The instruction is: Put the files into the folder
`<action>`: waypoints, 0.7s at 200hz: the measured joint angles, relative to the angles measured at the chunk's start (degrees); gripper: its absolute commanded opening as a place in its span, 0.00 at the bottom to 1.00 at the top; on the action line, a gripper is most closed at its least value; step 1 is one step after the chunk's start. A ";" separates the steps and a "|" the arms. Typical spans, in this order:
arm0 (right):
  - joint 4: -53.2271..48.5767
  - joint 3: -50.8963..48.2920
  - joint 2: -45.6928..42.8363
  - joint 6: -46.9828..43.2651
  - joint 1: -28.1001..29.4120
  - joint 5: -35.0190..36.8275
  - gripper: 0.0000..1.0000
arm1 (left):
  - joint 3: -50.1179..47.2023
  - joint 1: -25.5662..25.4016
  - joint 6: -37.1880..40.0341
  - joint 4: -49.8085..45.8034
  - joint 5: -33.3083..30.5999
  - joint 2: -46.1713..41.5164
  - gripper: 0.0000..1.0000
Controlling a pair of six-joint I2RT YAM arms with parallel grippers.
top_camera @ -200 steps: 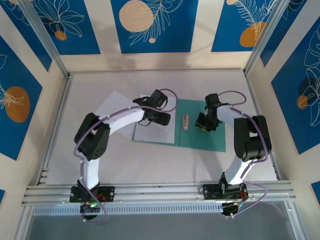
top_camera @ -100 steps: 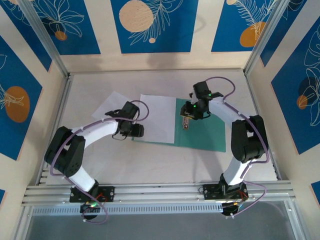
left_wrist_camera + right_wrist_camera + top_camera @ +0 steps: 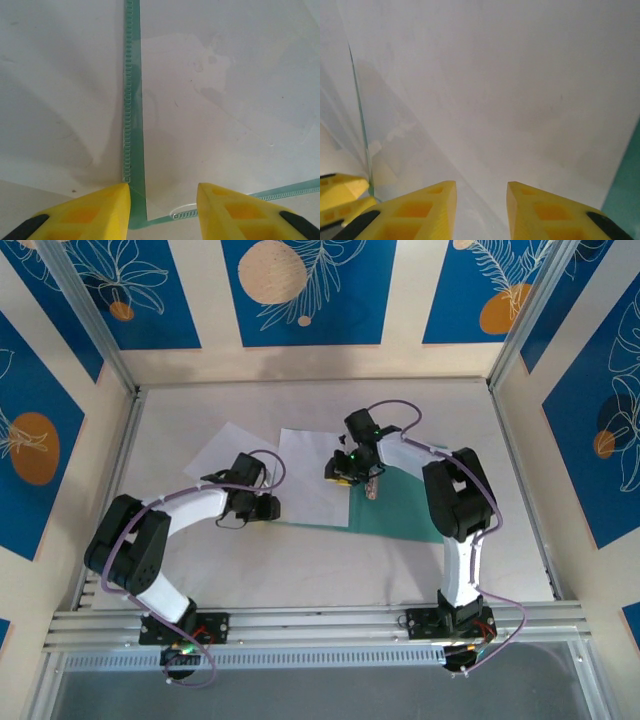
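Note:
The teal-green folder (image 3: 405,508) lies open on the table, its silver clip (image 3: 372,486) near the spine. One white sheet (image 3: 312,478) covers its left leaf. The second white sheet (image 3: 218,454) lies on the table, further left. My left gripper (image 3: 268,508) is partly closed at the folder's near-left corner; the left wrist view shows that teal corner strip (image 3: 133,110) and the sheet (image 3: 225,100) ahead of the gripper (image 3: 162,200). My right gripper (image 3: 338,468) hovers open over the sheet on the folder; its wrist view shows that sheet (image 3: 495,90) and a teal sliver of the folder (image 3: 626,200).
The pale table (image 3: 300,560) is fenced by metal rails and patterned walls. The left arm's yellow fingertips (image 3: 340,192) show at the lower left of the right wrist view, close to the right gripper.
My right gripper has swung left from the folder's right leaf, past the clip, onto the sheet. The left gripper has pulled back from over the sheet to the folder's near-left corner.

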 measured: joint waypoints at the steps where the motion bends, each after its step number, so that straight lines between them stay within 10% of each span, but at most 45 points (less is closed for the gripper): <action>1: 0.00 0.24 0.13 0.00 0.02 0.13 0.34 | -0.02 0.02 -0.02 0.07 0.02 0.00 0.39; 140: 0.55 4.13 6.14 0.66 0.55 2.21 0.34 | -0.50 0.52 -1.46 4.17 2.51 1.90 0.39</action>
